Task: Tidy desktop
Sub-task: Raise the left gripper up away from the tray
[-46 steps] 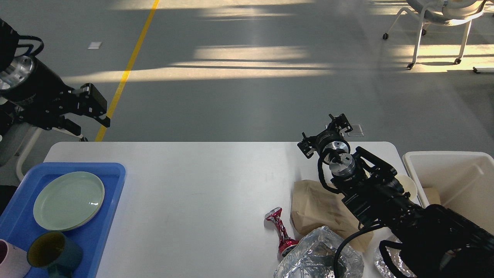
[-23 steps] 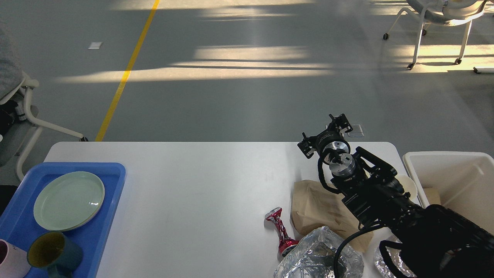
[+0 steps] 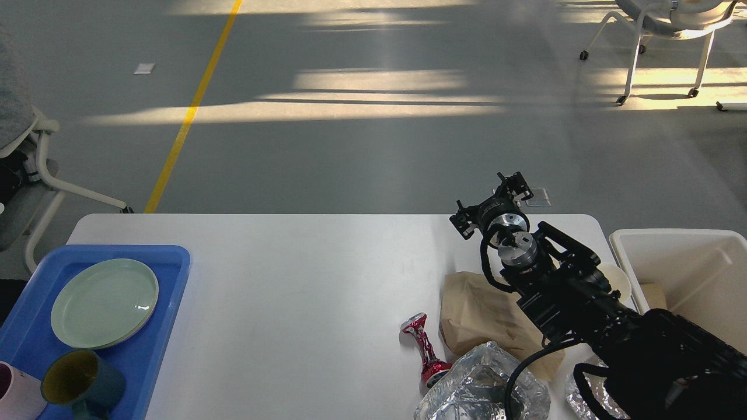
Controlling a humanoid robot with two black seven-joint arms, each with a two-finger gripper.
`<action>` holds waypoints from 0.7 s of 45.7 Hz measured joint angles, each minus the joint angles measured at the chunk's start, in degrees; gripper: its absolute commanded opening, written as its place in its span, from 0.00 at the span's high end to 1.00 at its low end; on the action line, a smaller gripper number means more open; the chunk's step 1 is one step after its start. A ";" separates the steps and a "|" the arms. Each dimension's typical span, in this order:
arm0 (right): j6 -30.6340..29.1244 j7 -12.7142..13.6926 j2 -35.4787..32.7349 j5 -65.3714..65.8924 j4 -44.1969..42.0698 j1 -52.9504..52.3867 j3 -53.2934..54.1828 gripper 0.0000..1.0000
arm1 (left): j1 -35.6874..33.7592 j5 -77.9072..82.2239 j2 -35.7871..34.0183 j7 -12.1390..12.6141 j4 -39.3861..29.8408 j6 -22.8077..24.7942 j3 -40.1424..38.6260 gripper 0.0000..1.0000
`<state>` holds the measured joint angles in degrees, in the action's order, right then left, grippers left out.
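The white desktop (image 3: pixel 303 280) fills the lower part of the head view. My right arm comes in from the lower right, and its gripper (image 3: pixel 491 204) hangs over the desktop's far right edge. Its two fingers stand apart with nothing between them. Below the arm lie a brown paper bag (image 3: pixel 478 315), a crushed red can (image 3: pixel 425 349) and a crumpled foil container (image 3: pixel 478 388). My left arm and gripper are out of view.
A blue tray (image 3: pixel 169 274) at the left holds a pale green plate (image 3: pixel 105 302), a dark teal cup (image 3: pixel 81 379) and a pinkish cup (image 3: pixel 14 396). A white bin (image 3: pixel 688 268) stands beside the desktop's right end. Chairs stand on the floor at the far left and top right.
My left arm, raised at the upper left one second ago, has withdrawn out of view. The right arm and the objects on the desktop have not moved.
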<state>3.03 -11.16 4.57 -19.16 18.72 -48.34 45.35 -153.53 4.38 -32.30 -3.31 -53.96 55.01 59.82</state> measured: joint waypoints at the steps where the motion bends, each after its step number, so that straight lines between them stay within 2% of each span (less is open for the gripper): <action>1: 0.00 0.00 0.00 0.01 0.00 0.00 0.00 0.00 | 0.93 -0.42 0.05 0.00 0.62 0.00 -0.04 0.21; 9: -0.03 0.00 0.00 0.00 0.00 0.00 0.00 0.00 | 11.06 -4.64 0.18 0.11 5.05 -0.16 -0.12 0.21; 11: -0.03 0.00 0.00 0.00 0.00 0.00 0.00 0.00 | 13.70 -5.42 0.20 0.17 5.95 -2.32 -0.44 0.21; 16: -0.03 0.00 0.00 0.00 0.00 0.00 0.00 0.00 | 20.54 -7.55 0.19 0.40 7.95 -12.96 -3.60 0.21; 17: -0.03 0.00 0.00 0.00 0.00 0.00 0.00 0.00 | 24.18 -8.73 0.17 0.56 8.86 -18.27 -6.37 0.21; 20: -0.03 0.00 0.00 0.00 0.00 0.00 0.00 0.00 | 28.67 -9.91 0.14 0.68 9.93 -23.99 -10.33 0.21; 26: -0.02 0.00 0.00 0.00 0.00 0.00 0.00 0.00 | 40.39 -11.44 0.16 0.97 12.05 -36.91 -22.31 0.20; 32: 0.00 0.00 0.00 0.00 0.00 0.00 0.00 0.00 | 50.64 -11.67 0.57 1.04 13.34 -47.46 -36.10 0.21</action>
<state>3.03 -11.16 4.57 -19.16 18.72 -48.34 45.35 -102.89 -7.29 -31.72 -2.27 -40.62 7.55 23.73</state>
